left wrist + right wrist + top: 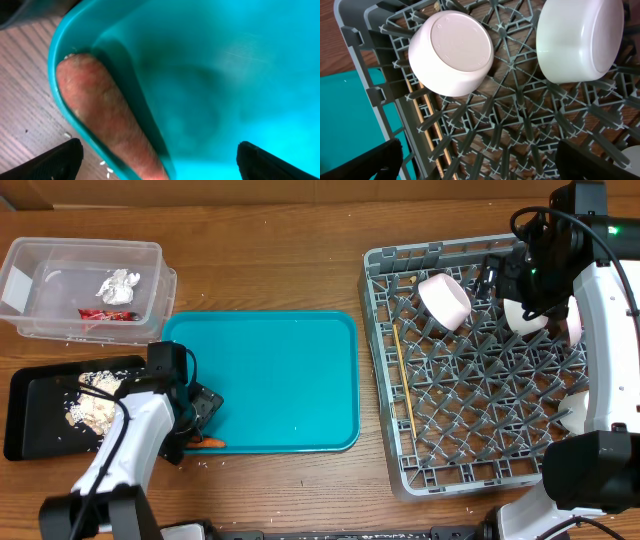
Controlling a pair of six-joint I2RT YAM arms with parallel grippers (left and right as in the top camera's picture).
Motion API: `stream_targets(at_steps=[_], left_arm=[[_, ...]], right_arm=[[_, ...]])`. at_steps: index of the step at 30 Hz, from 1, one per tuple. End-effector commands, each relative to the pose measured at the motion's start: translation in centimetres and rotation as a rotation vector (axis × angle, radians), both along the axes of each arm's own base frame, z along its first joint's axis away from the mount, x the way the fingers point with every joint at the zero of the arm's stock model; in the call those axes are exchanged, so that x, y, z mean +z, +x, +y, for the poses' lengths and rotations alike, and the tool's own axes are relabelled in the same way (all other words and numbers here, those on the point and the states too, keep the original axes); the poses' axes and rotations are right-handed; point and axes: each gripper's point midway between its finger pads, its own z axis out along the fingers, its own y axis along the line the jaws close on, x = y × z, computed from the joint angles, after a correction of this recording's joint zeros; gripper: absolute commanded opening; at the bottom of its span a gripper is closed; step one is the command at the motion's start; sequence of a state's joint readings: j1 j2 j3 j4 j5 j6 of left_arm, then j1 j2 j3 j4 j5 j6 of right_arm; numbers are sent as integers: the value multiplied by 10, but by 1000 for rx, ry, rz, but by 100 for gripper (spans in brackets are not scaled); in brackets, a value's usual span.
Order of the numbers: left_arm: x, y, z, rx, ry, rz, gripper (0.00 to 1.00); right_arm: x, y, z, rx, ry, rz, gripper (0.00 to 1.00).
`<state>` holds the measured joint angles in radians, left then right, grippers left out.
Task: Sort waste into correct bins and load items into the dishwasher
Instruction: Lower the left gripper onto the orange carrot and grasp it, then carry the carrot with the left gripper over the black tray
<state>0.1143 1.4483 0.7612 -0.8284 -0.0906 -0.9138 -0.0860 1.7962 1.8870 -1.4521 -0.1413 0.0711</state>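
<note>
Wooden table (300, 240). Directly on it: clear plastic bin (80, 244) far left, black tray (40, 395) just in front of it, teal tray (290, 380) centre, grey dish rack (372, 330) right. Loose white grains (205, 463) on the wood by the teal tray's near-left corner.

White-shelled left arm (135, 430) with black joints, white right arm (605, 310), black cables (620, 275), small green light (590, 217)

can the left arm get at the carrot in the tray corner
Probably yes: the left gripper hangs open right over the carrot, nothing between; it does lie tight against the tray rim.
</note>
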Motion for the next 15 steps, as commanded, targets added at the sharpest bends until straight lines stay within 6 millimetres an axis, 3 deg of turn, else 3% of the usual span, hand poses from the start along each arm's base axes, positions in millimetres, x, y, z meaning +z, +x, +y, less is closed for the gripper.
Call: stream_targets(at_steps=[1, 8, 11, 15], left_arm=[[-13, -1, 9, 4, 37, 36, 100], [-26, 10, 10, 3, 37, 26, 99], [-26, 12, 11, 4, 38, 16, 90], [-25, 14, 11, 3, 40, 6, 68]], right_arm=[[10, 2, -2, 4, -8, -32, 100], [10, 1, -2, 4, -7, -32, 100], [10, 1, -2, 4, -8, -32, 100], [10, 1, -2, 4, -8, -32, 100]])
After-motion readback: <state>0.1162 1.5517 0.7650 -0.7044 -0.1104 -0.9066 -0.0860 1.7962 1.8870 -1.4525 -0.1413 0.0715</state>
